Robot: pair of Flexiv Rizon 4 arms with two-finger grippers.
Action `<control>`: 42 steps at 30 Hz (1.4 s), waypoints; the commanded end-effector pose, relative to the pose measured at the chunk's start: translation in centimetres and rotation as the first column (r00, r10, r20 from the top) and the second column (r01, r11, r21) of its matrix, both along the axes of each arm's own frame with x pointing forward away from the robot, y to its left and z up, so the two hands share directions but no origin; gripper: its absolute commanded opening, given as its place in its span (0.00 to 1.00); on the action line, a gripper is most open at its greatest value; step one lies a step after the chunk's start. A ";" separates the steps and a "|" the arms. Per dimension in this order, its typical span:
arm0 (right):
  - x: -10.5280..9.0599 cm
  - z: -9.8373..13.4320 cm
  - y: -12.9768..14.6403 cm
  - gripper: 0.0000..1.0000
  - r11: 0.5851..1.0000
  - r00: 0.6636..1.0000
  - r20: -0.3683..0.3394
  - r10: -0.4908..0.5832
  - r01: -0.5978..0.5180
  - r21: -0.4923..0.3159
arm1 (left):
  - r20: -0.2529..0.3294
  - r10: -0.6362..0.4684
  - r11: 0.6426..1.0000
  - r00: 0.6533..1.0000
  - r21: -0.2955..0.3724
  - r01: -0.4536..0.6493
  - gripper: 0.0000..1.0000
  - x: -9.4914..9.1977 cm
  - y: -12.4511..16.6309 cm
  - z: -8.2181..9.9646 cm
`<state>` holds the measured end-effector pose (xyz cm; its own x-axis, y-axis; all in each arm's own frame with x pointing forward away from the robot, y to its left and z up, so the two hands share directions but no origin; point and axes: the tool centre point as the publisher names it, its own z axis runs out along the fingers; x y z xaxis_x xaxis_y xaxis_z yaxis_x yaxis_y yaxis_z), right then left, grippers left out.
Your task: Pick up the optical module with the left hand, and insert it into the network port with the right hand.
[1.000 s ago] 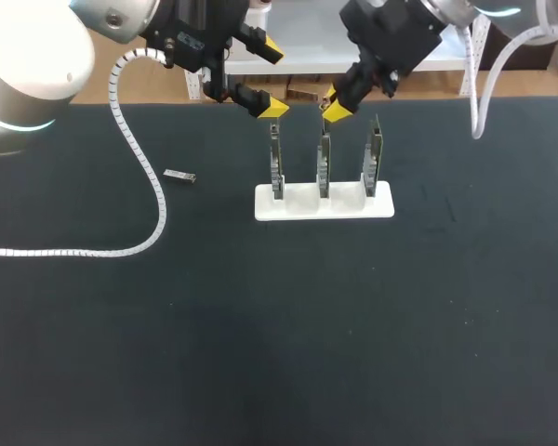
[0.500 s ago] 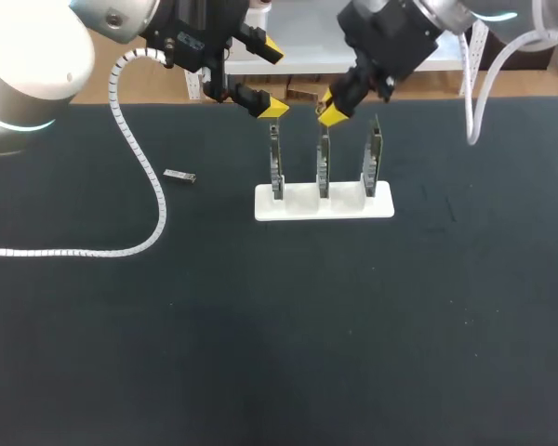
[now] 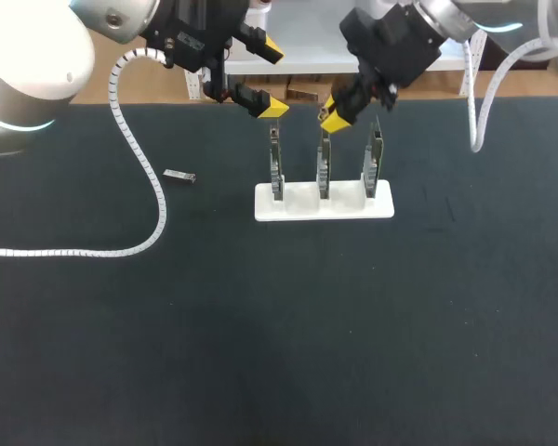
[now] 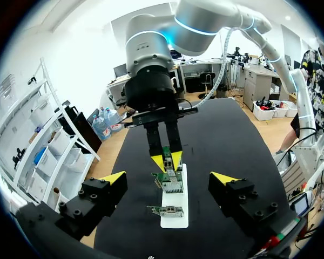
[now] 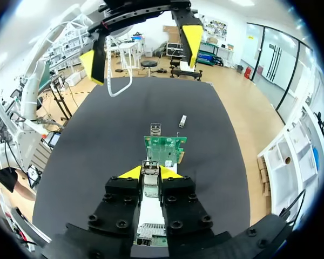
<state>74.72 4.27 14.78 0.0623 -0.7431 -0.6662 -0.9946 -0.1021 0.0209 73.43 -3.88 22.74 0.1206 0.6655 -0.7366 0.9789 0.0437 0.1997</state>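
A white stand [image 3: 298, 206] holds three upright circuit boards. My right gripper [image 3: 333, 113] hangs just over the top of the middle board [image 3: 324, 169], shut on a small metal optical module [image 5: 149, 182]. The module's tip sits close to the middle board [image 5: 164, 150]; I cannot tell whether they touch. My left gripper [image 3: 268, 80] hovers wide open and empty beyond the left board [image 3: 275, 167]. From its wrist view the left gripper [image 4: 169, 178] faces the stand [image 4: 175, 220] and the right gripper [image 4: 167, 161]. A second optical module [image 3: 179, 176] lies flat on the mat to the left.
A white ribbed cable [image 3: 139, 167] from my left arm loops over the black mat at the left. The loose module [image 5: 182, 121] lies ahead of the boards in the right wrist view.
My right gripper moved only very slightly lower over the middle board, still holding the module. The left arm has not moved.
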 end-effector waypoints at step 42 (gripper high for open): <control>0.5 2.6 0.2 1.00 0.998 0.995 0.093 0.031 -0.036 0.053 | -0.005 0.000 1.000 1.000 0.009 0.000 1.00 0.2 -0.1 0.1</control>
<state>75.86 4.66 17.06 0.1480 -0.7036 -0.6951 -0.9877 -0.1406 -0.0679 73.43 -3.88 22.75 0.1206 0.6655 -0.7366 0.9789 0.0437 0.1997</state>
